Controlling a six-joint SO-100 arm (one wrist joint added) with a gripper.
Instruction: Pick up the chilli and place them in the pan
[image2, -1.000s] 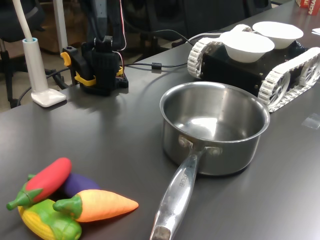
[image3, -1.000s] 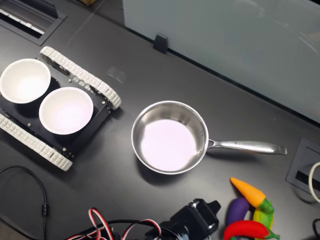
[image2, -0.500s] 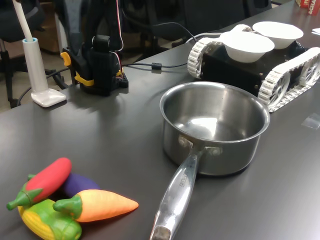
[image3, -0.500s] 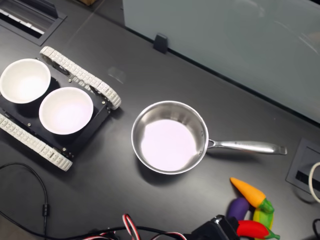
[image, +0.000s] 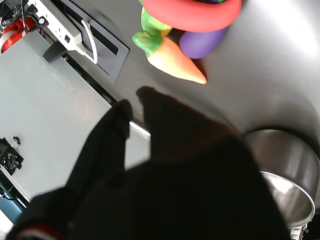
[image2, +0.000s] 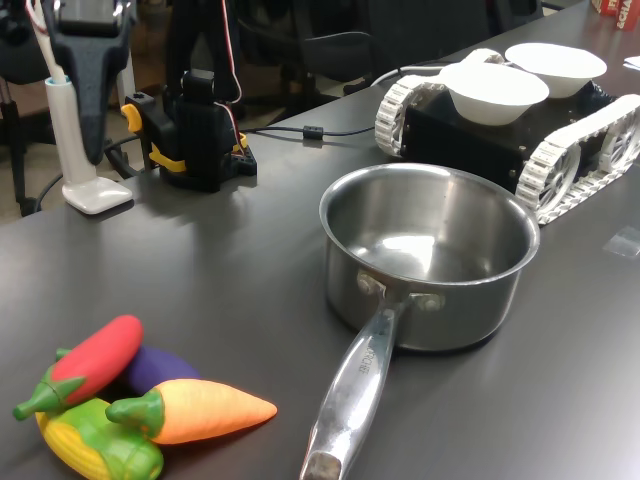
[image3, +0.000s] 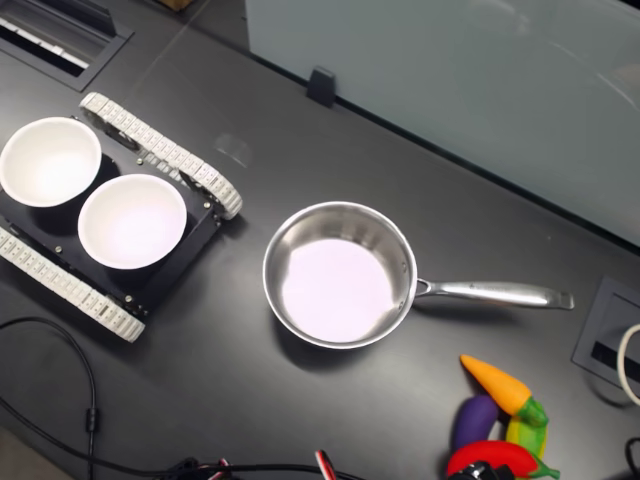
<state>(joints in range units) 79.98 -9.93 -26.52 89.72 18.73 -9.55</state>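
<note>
From here I see the chilli (image2: 95, 358) lying on the desk (image2: 230, 260) near the first exterior view's lower-left corner, resting on the purple eggplant (image2: 157, 367) with the carrot (image2: 200, 410) and corn (image2: 95, 440) just beside it, well apart from the pan (image2: 428, 255), which sits empty mid-desk with its handle toward that pile. My gripper (image: 132, 100) hangs above the desk, its dark fingers (image: 117, 120) slightly parted and holding nothing. In the second exterior view the chilli (image3: 495, 455) lies at the bottom edge, beside the carrot (image3: 495, 382).
</note>
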